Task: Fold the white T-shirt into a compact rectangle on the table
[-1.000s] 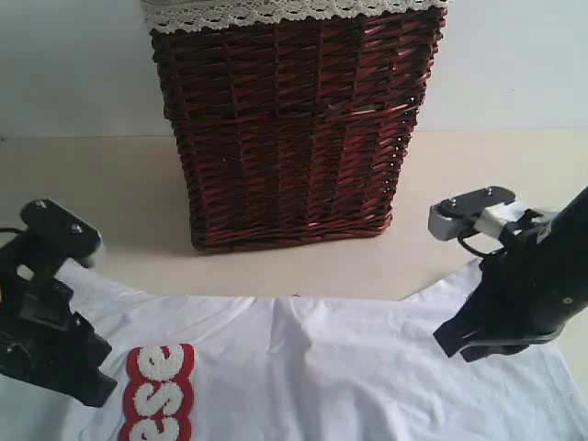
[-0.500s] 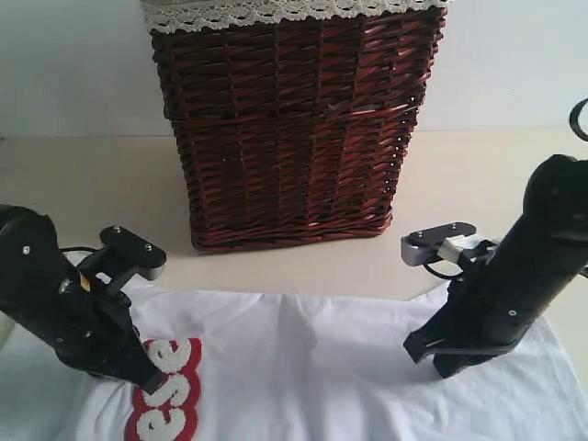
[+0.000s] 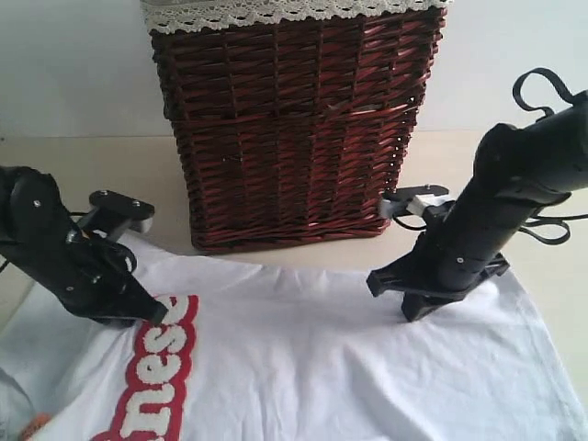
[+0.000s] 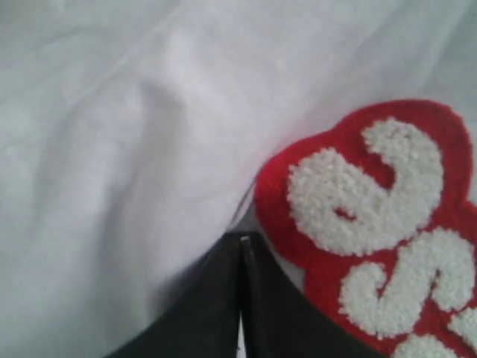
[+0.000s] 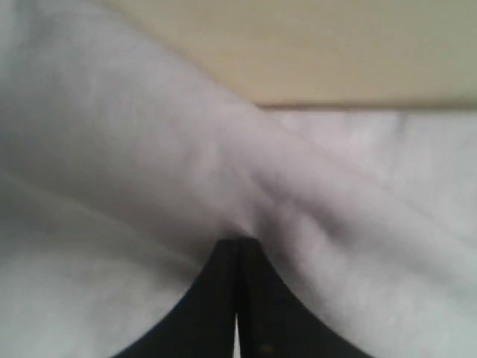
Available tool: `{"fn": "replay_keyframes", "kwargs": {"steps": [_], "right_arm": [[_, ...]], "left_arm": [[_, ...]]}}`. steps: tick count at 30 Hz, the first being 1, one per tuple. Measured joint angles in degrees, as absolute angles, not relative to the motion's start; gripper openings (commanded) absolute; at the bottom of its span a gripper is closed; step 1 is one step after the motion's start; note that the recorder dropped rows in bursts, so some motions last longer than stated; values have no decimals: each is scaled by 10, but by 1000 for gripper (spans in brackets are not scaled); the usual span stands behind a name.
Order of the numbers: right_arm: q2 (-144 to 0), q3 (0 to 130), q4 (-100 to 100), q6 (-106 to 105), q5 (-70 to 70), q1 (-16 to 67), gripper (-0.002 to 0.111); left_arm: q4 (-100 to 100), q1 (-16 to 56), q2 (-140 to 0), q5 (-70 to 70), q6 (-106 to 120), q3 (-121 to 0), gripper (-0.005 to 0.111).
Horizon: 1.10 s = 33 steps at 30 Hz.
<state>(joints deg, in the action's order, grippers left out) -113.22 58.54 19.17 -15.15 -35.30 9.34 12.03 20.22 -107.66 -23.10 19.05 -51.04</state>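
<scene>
The white T-shirt (image 3: 303, 367) lies spread on the pale table (image 3: 92, 165), its red-outlined fuzzy lettering (image 3: 156, 358) at the lower left. An orange neck tag (image 3: 35, 424) peeks out at the bottom left corner. My left gripper (image 3: 154, 315) is shut on the shirt's cloth just beside the lettering (image 4: 373, 194), with folds running into its tip (image 4: 240, 240). My right gripper (image 3: 409, 310) is shut on the shirt near its far right edge. There, wrinkles in the cloth (image 5: 149, 149) gather at the closed tip (image 5: 238, 242), with bare table (image 5: 313, 45) beyond.
A tall dark red-brown wicker basket (image 3: 289, 119) with a lace rim stands just behind the shirt, between the two arms. Bare table shows to either side of it. The right arm's cables (image 3: 542, 92) loop above its wrist.
Both arms have moved away from the viewer toward the basket, dragging the shirt's far edge with them. More of the lettering has come into view. The left jaws have closed.
</scene>
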Motion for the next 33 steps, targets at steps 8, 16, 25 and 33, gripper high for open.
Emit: {"fn": "replay_keyframes", "kwargs": {"steps": [8,16,25,33], "right_arm": [[-1152,642,100,-10,-343,98,0],[-1143,656,28,0,-358,97,0],[-1041,659,-10,-205,-493,95,0],[-985,653,62,-401,-677,95,0]], "left_arm": [[138,132,-1074,-237,183,-515,0],[138,126,-994,-181,183,-515,0],[164,126,-826,-322,345,-515,0],[166,134,-772,-533,588,-480,0]]}}
